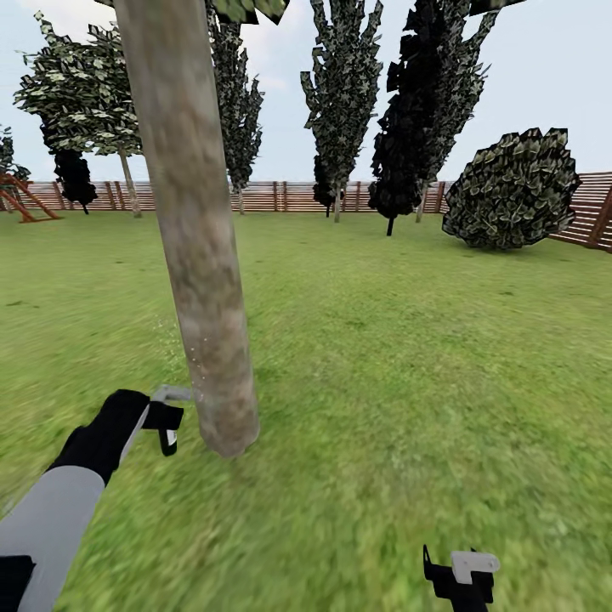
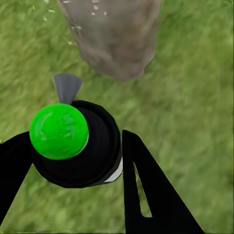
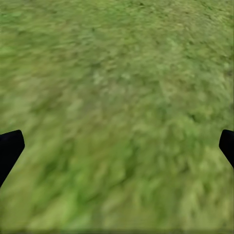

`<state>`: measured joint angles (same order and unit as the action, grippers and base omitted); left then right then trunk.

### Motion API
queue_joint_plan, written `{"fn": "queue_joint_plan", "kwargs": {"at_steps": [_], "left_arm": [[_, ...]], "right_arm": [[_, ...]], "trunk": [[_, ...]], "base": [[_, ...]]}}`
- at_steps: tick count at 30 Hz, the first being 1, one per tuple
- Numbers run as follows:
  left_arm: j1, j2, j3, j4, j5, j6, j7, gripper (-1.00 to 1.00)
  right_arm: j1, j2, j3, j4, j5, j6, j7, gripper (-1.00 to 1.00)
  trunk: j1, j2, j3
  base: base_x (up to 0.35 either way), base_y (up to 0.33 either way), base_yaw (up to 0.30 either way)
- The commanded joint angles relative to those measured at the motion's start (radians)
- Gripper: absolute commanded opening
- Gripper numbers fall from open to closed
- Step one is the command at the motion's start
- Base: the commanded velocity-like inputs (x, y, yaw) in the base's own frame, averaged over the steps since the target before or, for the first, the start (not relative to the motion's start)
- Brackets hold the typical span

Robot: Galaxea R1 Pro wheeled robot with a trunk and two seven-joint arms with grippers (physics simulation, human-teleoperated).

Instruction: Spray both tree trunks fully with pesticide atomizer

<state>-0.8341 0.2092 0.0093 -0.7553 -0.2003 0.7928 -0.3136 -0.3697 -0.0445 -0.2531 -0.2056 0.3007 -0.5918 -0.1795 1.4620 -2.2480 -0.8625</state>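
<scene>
Right at the lower left of the head view, my left gripper (image 1: 168, 425) is clamped on the pesticide atomizer (image 2: 75, 144). In the left wrist view the atomizer is a round black body with a glossy bright-green dome on top and a small grey flared nozzle pointing at the tree trunk (image 1: 191, 229); the black fingers (image 2: 151, 190) press against both its sides. At the bottom right of the head view, my right gripper (image 1: 461, 578) hangs low over the floor (image 1: 408, 382), and in the right wrist view its dark fingertips (image 3: 9, 148) sit wide apart at the frame edges with only blurry grass between them.

Just beyond the nozzle, the trunk rises as a smooth, mottled grey-beige column, tilted in the frame toward the top left. Fine white specks of pesticide (image 1: 189, 353) dot its lower left edge.

Farther off, the lawn runs flat to a rounded leafy shrub (image 1: 514, 191) at the right, dark narrow conifers (image 1: 416, 110) at centre, and a brown slatted fence (image 1: 289, 196) along the back.
</scene>
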Motion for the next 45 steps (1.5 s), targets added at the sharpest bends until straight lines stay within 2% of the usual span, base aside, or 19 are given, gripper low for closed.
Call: {"fn": "queue_joint_plan", "kwargs": {"at_steps": [1, 3, 6, 8, 9, 12, 13, 15, 18, 22, 23, 27, 29, 31, 32, 33, 35, 37, 45], "left_arm": [[0.0, -0.016, -0.001, -0.011, -0.01, 0.023, -0.003, -1.0], [-0.002, -0.028, -0.001, -0.032, -0.01, 0.061, -0.007, -1.0], [-0.025, -0.016, 0.003, -0.037, -0.012, 0.07, -0.009, -1.0], [-0.052, 0.04, 0.005, -0.033, -0.008, 0.073, -0.049, -1.0], [-0.055, 0.048, 0.004, -0.035, -0.009, 0.075, -0.087, -1.0], [-0.059, 0.032, -0.001, -0.058, -0.012, 0.106, -0.149, -1.0], [-0.06, 0.003, -0.003, -0.08, -0.015, 0.136, -0.16, -1.0], [-0.061, -0.018, -0.004, -0.1, -0.017, 0.156, -0.165, -1.0], [-0.089, -0.013, -0.003, -0.114, -0.02, 0.166, -0.167, -1.0], [-0.11, 0.045, 0.002, -0.109, -0.019, 0.168, -0.169, -1.0], [-0.12, 0.046, -0.001, -0.116, -0.017, 0.177, -0.169, -1.0], [-0.153, -0.003, -0.022, -0.12, -0.017, 0.208, -0.17, -1.0], [-0.159, -0.011, -0.044, -0.12, -0.02, 0.213, -0.169, -1.0], [-0.161, 0.002, -0.046, -0.118, -0.021, 0.215, -0.168, -1.0], [-0.162, 0.025, -0.045, -0.118, -0.021, 0.214, -0.168, -1.0], [-0.158, 0.069, -0.044, -0.115, -0.019, 0.211, -0.169, -1.0], [-0.145, 0.116, -0.043, -0.111, -0.02, 0.203, -0.169, -1.0], [-0.131, 0.132, -0.048, -0.115, -0.021, 0.201, -0.163, -1.0], [-0.119, 0.128, -0.046, -0.121, -0.021, 0.2, -0.158, -1.0]], "right_arm": [[0.0, 0.0, 0.0, 0.0, 0.0, 0.0, 0.0, 1.0], [0.0, 0.0, 0.0, 0.0, 0.0, 0.0, 0.0, 1.0], [0.0, 0.001, 0.0, 0.0, 0.0, 0.0, 0.0, 1.0], [0.0, 0.001, 0.0, 0.0, 0.0, 0.0, 0.0, 1.0], [0.0, 0.001, 0.0, 0.0, 0.0, 0.001, 0.0, 1.0], [0.0, 0.002, 0.0, 0.001, 0.0, 0.0, 0.0, 1.0], [0.0, 0.002, 0.0, 0.001, 0.0, 0.0, 0.0, 1.0], [0.0, 0.002, 0.0, 0.001, 0.0, 0.001, 0.0, 1.0], [0.0, 0.002, 0.0, 0.001, 0.0, 0.001, 0.0, 1.0], [0.0, 0.002, 0.0, 0.002, 0.0, 0.001, 0.0, 1.0], [0.0, 0.002, 0.0, 0.002, 0.0, 0.001, 0.0, 1.0], [0.0, 0.002, 0.0, 0.002, 0.0, 0.001, 0.0, 1.0], [0.0, 0.002, 0.0, 0.002, 0.0, 0.001, 0.0, 1.0], [0.0, 0.002, 0.0, 0.001, 0.0, 0.001, 0.0, 1.0], [0.0, 0.002, 0.0, 0.001, 0.0, 0.001, 0.0, 1.0], [0.0, 0.002, 0.0, 0.001, 0.0, 0.001, 0.0, 1.0], [0.0, 0.002, 0.0, 0.001, 0.0, 0.001, 0.0, 1.0], [0.0, 0.002, 0.0, 0.001, 0.0, 0.001, 0.0, 1.0], [0.0, 0.002, 0.0, 0.001, 0.0, 0.001, 0.0, 1.0]], "trunk": [[0.0, 0.0, 0.0], [0.0, 0.0, 0.0], [0.0, 0.0, 0.0], [0.0, 0.0, 0.0], [0.0, 0.0, 0.0], [0.0, 0.0, 0.0], [0.0, 0.0, 0.0], [0.0, 0.0, 0.0], [0.0, 0.0, 0.0], [0.0, 0.0, 0.0], [0.0, 0.0, 0.0], [0.0, 0.0, 0.0], [0.0, 0.0, 0.0], [0.0, 0.0, 0.0], [0.0, 0.0, 0.0], [0.0, 0.0, 0.0], [0.0, 0.0, 0.0], [0.0, 0.0, 0.0], [0.0, 0.0, 0.0]], "base": [[0.0, 0.0, 0.0], [0.0, 0.0, 0.0], [0.0, 0.0, 0.0], [0.0, 0.0, 0.0], [0.0, 0.0, 0.0], [0.0, 0.0, 0.0], [0.0, 0.0, 0.0], [0.0, 0.0, 0.0], [0.0, 0.0, 0.0], [0.0, 0.0, 0.0], [0.0, 0.0, 0.0], [0.0, 0.0, 0.0], [0.0, 0.0, 0.0], [0.0, 0.0, 0.0], [0.0, 0.0, 0.0], [0.0, 0.0, 0.0], [0.0, 0.0, 0.0], [0.0, 0.0, 0.0], [0.0, -0.153, 0.002]]}}
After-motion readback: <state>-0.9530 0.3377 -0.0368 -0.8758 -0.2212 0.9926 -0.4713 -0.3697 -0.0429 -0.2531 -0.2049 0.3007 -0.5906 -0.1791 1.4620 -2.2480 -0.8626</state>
